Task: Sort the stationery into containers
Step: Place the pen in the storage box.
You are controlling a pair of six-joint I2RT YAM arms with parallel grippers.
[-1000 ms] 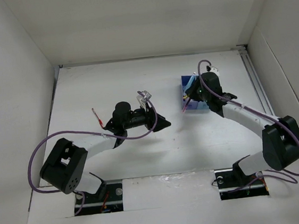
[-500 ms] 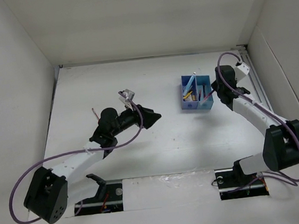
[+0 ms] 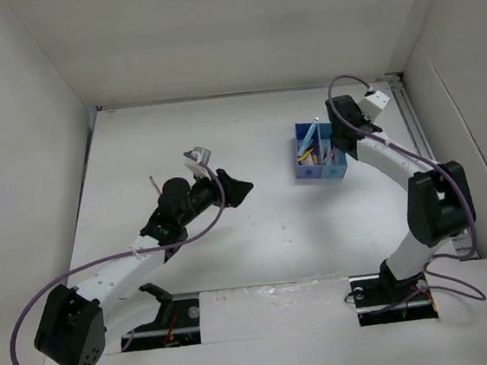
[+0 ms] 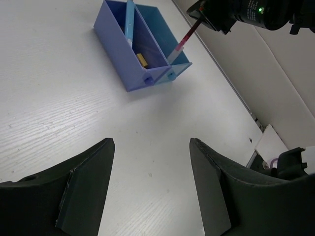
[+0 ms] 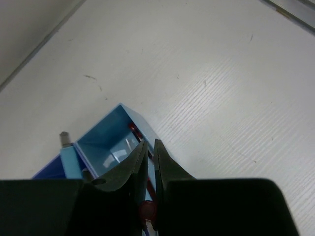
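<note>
The blue compartment box [image 3: 312, 172] stands at the back right of the table; it also shows in the left wrist view [image 4: 123, 64] and the right wrist view [image 5: 101, 142]. A light blue pen [image 4: 129, 19] and a yellow-black piece [image 4: 142, 60] are in its darker section. My right gripper [image 3: 334, 144] [image 5: 149, 142] hangs over the lighter section, shut on a red-and-white pen [image 4: 181, 43] [image 5: 146, 210] whose lower end reaches into that section. My left gripper [image 3: 244, 186] [image 4: 151, 142] is open and empty, low over bare table, well left of the box. Another thin red pen [image 3: 155, 185] lies at the far left.
White walls close in the table on the left, back and right. A metal rail [image 3: 411, 121] runs along the right edge near the right arm. Purple cables loop off both arms.
My left gripper drew back to the left, away from the box. My right wrist swung out to the right, then came back over the box's back right corner with the pen.
</note>
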